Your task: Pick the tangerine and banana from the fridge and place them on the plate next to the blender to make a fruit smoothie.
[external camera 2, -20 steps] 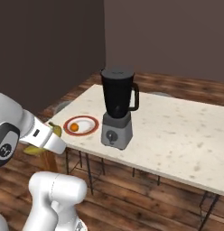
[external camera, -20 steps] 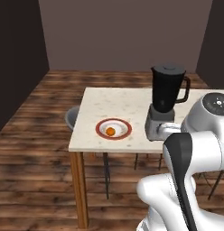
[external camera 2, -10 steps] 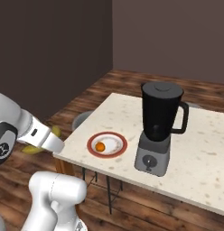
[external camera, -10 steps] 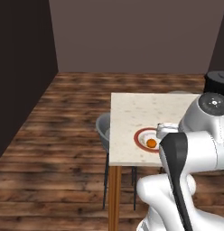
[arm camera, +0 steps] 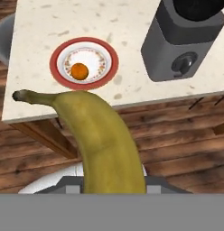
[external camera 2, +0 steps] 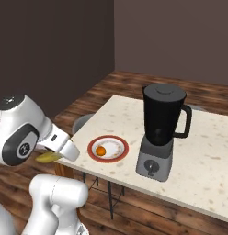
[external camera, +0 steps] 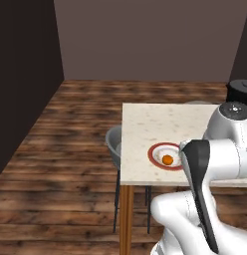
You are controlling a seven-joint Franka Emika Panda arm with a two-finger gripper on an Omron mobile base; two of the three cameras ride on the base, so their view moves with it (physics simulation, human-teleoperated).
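Dark walls frame my left base view: the tangerine (external camera: 167, 160) sits on the plate (external camera: 156, 150). From the right, the blender (external camera 2: 161, 133) stands beside it. My hand view has the banana (arm camera: 102, 140) pinched, off the table's (arm camera: 50, 40) edge; I could clip that edge.

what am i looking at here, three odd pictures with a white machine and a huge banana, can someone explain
This is a computer-rendered kitchen scene with a white robot arm on a driving base. Two pictures come from cameras on that base, behind the arm to its left and right; the bulky white shapes in front are the arm itself. The third comes from a camera on the arm's hand, looking along its tool, so the banana it carries looks huge.

On the pale speckled table stand a blender with a black jar and, beside it, a red-rimmed plate with a tangerine on it. A grey stool sits at the table's edge.

The banana is carried short of the table, in front of its near edge, not yet on the plate. The tool's fingers are partly visible on either side of the fruit.
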